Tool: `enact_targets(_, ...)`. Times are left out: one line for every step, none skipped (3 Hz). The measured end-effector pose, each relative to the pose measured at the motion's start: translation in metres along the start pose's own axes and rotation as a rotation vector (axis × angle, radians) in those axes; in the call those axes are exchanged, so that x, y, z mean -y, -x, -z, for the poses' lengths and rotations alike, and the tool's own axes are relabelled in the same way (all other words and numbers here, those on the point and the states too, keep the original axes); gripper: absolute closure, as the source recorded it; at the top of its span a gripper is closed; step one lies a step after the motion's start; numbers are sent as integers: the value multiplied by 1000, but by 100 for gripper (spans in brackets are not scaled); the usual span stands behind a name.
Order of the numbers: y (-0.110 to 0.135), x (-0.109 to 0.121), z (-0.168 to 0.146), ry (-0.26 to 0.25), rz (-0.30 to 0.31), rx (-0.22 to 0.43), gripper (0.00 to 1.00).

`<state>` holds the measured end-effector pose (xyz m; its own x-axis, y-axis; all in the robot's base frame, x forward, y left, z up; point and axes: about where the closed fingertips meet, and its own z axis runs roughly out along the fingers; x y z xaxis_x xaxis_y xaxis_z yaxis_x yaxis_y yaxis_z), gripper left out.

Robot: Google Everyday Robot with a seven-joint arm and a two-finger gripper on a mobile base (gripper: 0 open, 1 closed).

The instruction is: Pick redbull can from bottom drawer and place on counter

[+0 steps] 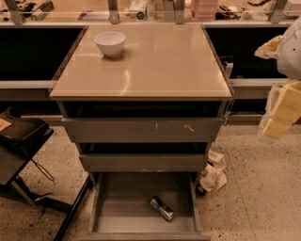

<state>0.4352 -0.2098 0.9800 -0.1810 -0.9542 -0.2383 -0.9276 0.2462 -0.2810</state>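
Note:
The redbull can (161,208) lies on its side on the flat grey floor of the open bottom drawer (120,214), right of the middle. The beige counter (155,66) tops the grey cabinet above it. My gripper (277,120) hangs at the right edge of the camera view, beside the cabinet above the height of the counter top. It is far up and to the right of the can and holds nothing I can see.
A white bowl (110,43) stands on the counter's back left. Two upper drawers (141,129) are pulled partly out above the bottom one. Crumpled paper (214,174) lies on the floor at the cabinet's right. A black stand (23,141) is on the left. A cluttered shelf (141,9) runs behind.

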Motion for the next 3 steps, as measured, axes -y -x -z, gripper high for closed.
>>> enact_targets(27,-32,-15,-3,100,113,0)
enact_targets(78,-76,-85,81,215,298,0)
enact_targets(164,-145,-198,317,257,539,0)
